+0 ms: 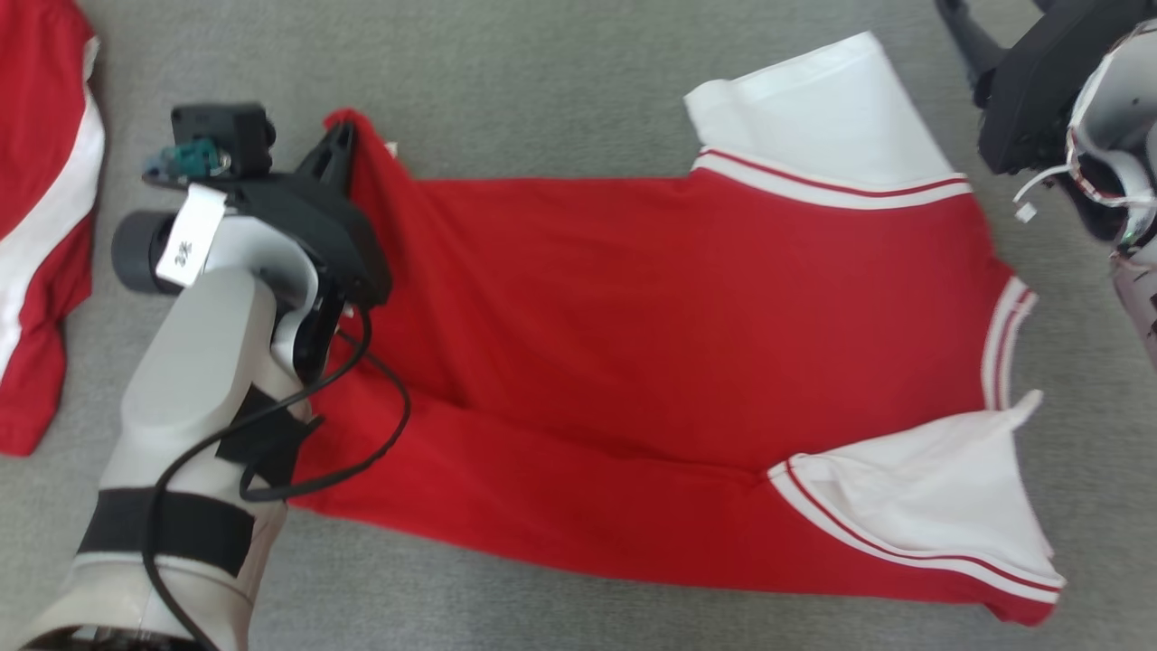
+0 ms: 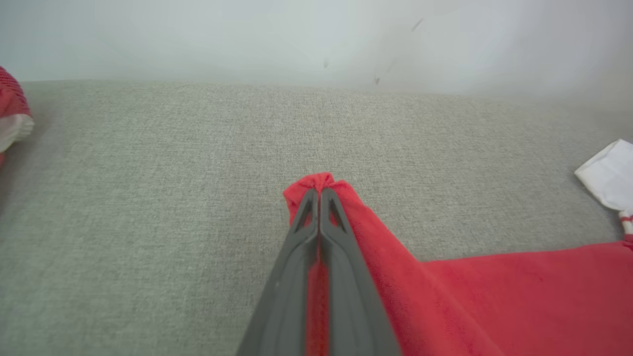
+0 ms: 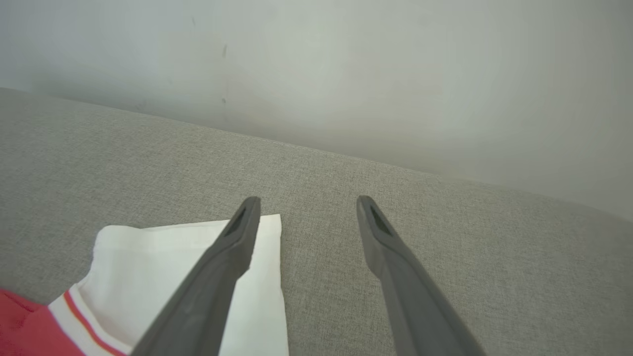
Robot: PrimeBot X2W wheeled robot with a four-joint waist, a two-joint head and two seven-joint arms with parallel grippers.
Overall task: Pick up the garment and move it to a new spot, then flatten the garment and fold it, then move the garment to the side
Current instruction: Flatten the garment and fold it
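The left tool (image 1: 336,149) is pinching a corner of the red garment (image 1: 633,344) spread on the grey surface (image 1: 542,81). A second garment (image 1: 36,226) is lying at left.

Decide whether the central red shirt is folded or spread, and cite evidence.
Spread: shirt lies mostly flat, both white sleeves out; left tool pinches one corner.

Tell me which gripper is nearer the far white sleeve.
Right. The right gripper is open at the sleeve edge; the left gripper grips the shirt at its opposite end.
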